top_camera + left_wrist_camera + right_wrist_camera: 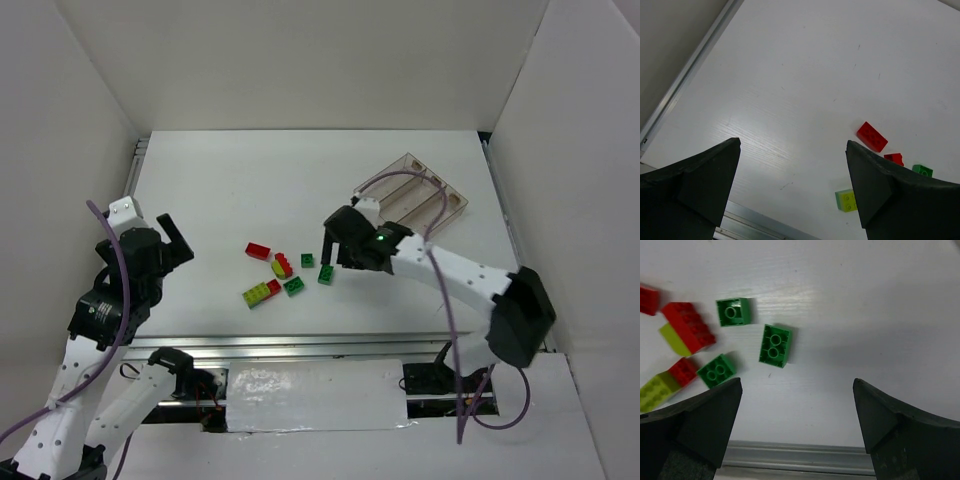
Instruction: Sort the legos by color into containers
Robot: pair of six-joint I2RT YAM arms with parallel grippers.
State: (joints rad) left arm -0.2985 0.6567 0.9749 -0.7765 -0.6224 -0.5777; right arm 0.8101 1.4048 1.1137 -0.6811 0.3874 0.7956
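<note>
The legos lie in a loose cluster mid-table: a red brick (258, 250), a red-on-yellow-green pair (282, 265), three green bricks (307, 260) (326, 275) (293, 286), and a yellow-green and red piece (261, 292). The containers (415, 195), clear brownish trays joined side by side, sit at the back right. My right gripper (338, 250) (796, 385) hangs open just right of the cluster, a two-stud green brick (775, 345) ahead of its fingers. My left gripper (178, 243) (792, 142) is open, left of the cluster, holding nothing. The red brick (871, 136) shows by its right finger.
White walls enclose the table on three sides. A metal rail (300, 350) runs along the near edge, with a second rail (138, 160) at the left side. The right arm's purple cable (400, 178) loops over the trays.
</note>
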